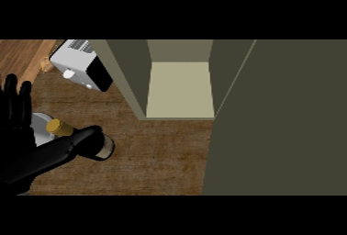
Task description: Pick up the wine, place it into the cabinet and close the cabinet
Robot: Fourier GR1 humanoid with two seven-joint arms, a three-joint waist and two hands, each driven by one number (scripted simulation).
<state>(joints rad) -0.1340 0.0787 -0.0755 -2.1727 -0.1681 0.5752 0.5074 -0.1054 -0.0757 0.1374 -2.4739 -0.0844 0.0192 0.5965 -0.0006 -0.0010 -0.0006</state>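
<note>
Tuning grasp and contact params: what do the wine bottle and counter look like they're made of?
Wine bottle: looks like dark glass, smooth and black, with a gold foil-like cap; a pale band shows at its base. Counter: brown with a fine woven or grainy texture, matte; wood or laminate, can't tell.

Dark wine bottle (85, 142), open cabinet (180, 87)

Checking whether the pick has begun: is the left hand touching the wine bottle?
Cannot tell. In the head view the left hand stands open at the left edge, and its dark thumb overlaps the wine bottle, hiding any contact or gap.

Dim, even light; faint shadows
</note>
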